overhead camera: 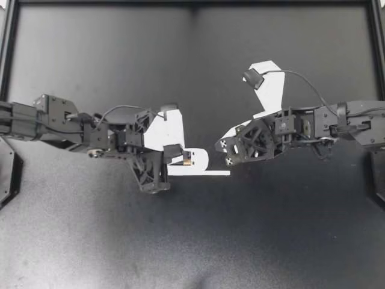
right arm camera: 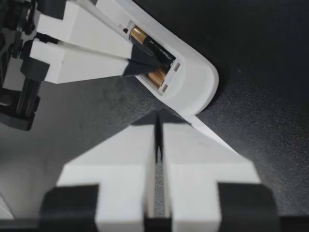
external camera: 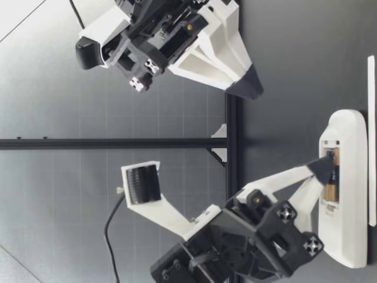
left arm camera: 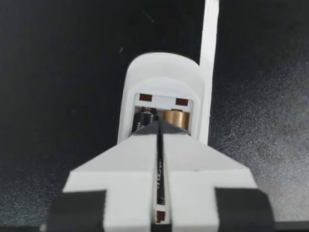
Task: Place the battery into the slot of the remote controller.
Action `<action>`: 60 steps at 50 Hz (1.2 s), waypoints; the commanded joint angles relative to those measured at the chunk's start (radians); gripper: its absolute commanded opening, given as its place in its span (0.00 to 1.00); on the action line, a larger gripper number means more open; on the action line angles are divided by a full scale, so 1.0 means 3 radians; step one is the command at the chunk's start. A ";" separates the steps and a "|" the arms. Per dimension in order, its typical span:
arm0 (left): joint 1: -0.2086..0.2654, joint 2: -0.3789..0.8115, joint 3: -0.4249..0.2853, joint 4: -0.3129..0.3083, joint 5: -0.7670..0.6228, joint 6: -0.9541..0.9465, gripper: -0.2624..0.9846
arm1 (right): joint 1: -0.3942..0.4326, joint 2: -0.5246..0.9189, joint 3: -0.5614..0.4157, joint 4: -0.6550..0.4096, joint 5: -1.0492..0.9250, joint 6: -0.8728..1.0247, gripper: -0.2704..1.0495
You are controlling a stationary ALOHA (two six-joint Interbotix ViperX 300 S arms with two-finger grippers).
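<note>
Black table, remote [left arm camera: 161, 72] lying flat with two batteries [left arm camera: 174, 117] in its slot. Left gripper [overhead camera: 180, 158], fingers pressed together, tips on the batteries. Right gripper [overhead camera: 224, 149], pressed together too, hovers just right.

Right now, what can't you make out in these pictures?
Top view: my left jaws cover part of the remote.
Left wrist view: those shut jaws hide the batteries' near ends.
Every view: the remote's underside lies against the table.
Low view: the white strip shows only edge-on.

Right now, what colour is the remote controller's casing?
White remote casing; clearest in left wrist view.
</note>
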State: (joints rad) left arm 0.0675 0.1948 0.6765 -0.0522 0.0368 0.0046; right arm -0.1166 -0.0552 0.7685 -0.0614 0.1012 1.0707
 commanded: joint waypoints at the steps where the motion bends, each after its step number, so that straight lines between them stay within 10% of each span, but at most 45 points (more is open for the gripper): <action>1: -0.0036 -0.0020 -0.0020 -0.0046 0.0000 -0.0010 0.08 | -0.0026 -0.0056 -0.0036 -0.0020 -0.0026 -0.0005 0.13; 18: -0.0046 -0.0194 0.0010 -0.0087 -0.0020 -0.0010 0.08 | -0.0026 -0.0143 -0.0061 -0.0153 -0.0061 -0.0026 0.13; 41: -0.0066 -0.1058 0.0189 -0.0087 -0.0148 0.0000 0.08 | -0.0036 -0.0695 -0.0046 -0.2137 -0.0072 -0.0598 0.13; 60: -0.0066 -0.1370 0.0348 -0.0087 -0.0455 -0.0010 0.08 | -0.0036 -0.0808 0.0000 -0.2393 -0.0476 -0.1099 0.13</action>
State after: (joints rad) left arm 0.0460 -0.1902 0.7869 -0.0798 -0.0782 0.0031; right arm -0.1212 -0.2838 0.7777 -0.7793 0.0000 0.7517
